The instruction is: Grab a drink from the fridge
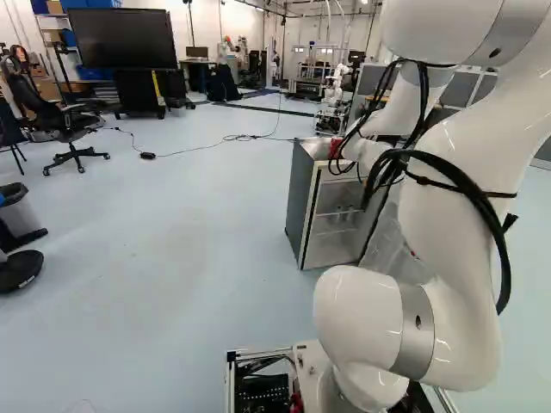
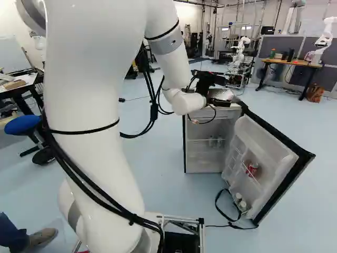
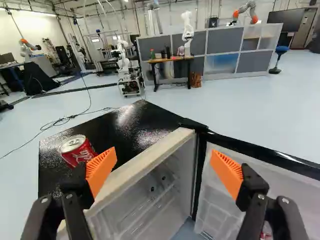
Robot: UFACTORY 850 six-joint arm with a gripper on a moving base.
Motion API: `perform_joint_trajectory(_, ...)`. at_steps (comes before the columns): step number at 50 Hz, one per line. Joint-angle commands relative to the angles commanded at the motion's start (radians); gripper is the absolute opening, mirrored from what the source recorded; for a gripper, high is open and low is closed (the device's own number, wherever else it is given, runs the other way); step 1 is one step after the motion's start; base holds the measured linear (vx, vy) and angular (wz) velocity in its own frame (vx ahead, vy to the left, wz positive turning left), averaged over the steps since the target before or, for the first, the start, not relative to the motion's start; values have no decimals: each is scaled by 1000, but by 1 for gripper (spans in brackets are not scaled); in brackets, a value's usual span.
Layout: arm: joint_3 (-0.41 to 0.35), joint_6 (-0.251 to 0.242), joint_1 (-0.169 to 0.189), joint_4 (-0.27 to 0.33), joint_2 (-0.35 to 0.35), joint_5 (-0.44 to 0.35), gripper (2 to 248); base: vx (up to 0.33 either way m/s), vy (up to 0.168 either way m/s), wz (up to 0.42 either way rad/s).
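The gripper [image 2: 210,79] is held above the front of the fridge [image 3: 135,117], at the end of the arm [image 2: 92,95], and its 2 fingers are set wide apart. In the wrist view, nothing is seen clamped between the orange pads [image 3: 101,169]; the fridge's pale front edge [image 3: 145,162] is seen running through the space between them.

A red can [image 3: 78,151] is stood on the fridge's black top, just beside 1 finger, on the outer side of the gripper. Whether it is touched by that finger cannot be told.

Beneath the gripper, the fridge's inside is left exposed, and 2 small bottles [image 2: 210,141] can be made out on a shelf there. The door [image 2: 287,182] is swung wide open, and part of it is seen beneath the other finger. Lower than the gripper, another can [image 2: 253,169], also red, is held in a door rack, with small containers [image 2: 241,202] placed lower still. A black strap [image 2: 220,203] is draped by the door's foot.

Well ahead of the gripper, a table [image 3: 172,60] is placed before grey partitions [image 3: 220,42], and another robot [image 3: 187,32] is seen there. A cable [image 3: 89,107] is laid across the floor beyond the fridge.
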State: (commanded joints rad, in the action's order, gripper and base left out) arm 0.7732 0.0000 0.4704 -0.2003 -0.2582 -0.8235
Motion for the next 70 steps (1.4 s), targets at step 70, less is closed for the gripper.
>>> perform_joint_trajectory(70, 169, 0, 188, 19, -3, 176, 247, 0, 0, 0)
